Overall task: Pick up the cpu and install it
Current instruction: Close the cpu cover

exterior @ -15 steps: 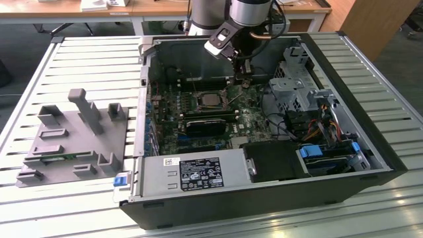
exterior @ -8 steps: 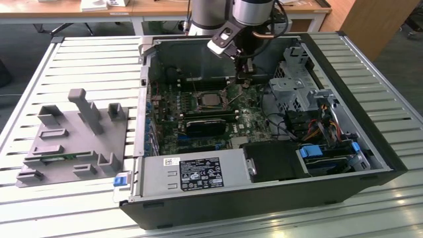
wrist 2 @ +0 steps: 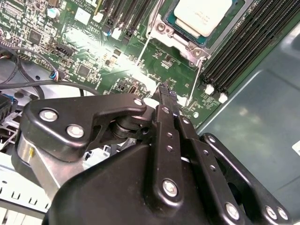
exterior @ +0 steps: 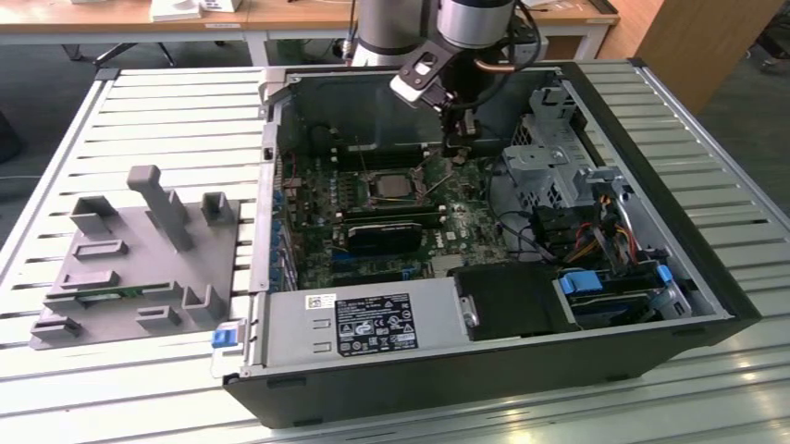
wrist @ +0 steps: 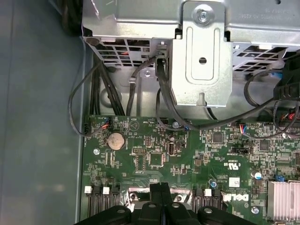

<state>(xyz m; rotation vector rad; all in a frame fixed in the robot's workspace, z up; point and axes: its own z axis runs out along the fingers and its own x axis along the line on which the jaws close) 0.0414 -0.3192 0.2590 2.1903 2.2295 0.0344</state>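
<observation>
One cpu [wrist 2: 201,14] sits in its socket [wrist 2: 161,27]; the closed, empty fingers [wrist 2: 168,101] nearby could, if lowered, knock it askew.

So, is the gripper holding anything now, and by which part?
Nothing. The gripper is shut with nothing between its fingers; the cpu lies in the socket.

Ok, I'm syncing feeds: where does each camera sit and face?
Exterior view: off the arm, high, looking down into the computer case; arm and gripper show.
Second wrist view: on the arm, facing the cpu in its socket past the gripper linkage.
First wrist view: on the arm, facing the drive cage across the motherboard; gripper shows.
Both wrist views share motherboard and gripper.
</observation>
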